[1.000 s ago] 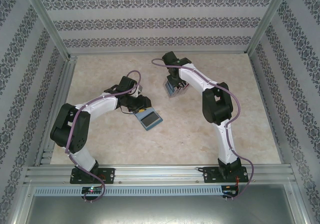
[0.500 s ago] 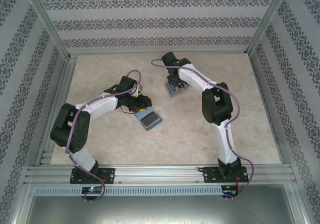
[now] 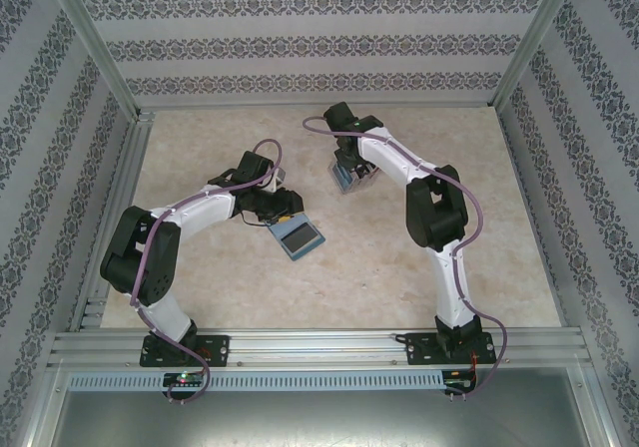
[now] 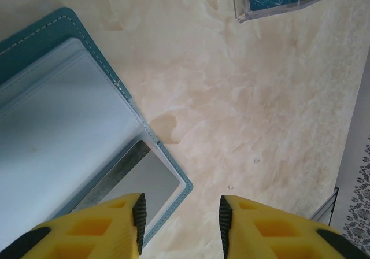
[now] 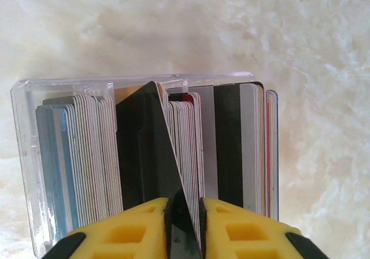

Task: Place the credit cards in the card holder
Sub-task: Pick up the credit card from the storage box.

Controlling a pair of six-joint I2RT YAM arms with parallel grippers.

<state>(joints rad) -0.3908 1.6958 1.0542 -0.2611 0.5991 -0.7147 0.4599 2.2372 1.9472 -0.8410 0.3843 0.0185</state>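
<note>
The card holder (image 3: 299, 235) lies open on the table, teal-edged with clear sleeves (image 4: 63, 126); a grey card (image 4: 141, 181) sits in its near sleeve. My left gripper (image 4: 180, 224) is open at the holder's corner, one finger over the holder and the other over bare table. The credit cards (image 5: 87, 155) stand on edge, packed in a clear plastic box (image 5: 23, 155) near the table's middle back (image 3: 342, 180). My right gripper (image 5: 185, 227) reaches down into the box and is closing on a black card (image 5: 144, 149), which leans out of the row.
The marble-look table (image 3: 399, 257) is ringed by a metal frame and patterned walls. The clear box of cards also shows at the top of the left wrist view (image 4: 272, 2), a short way beyond the holder.
My right gripper's jaws are coming together on the black card in the box. The left arm and the card holder have not moved.
</note>
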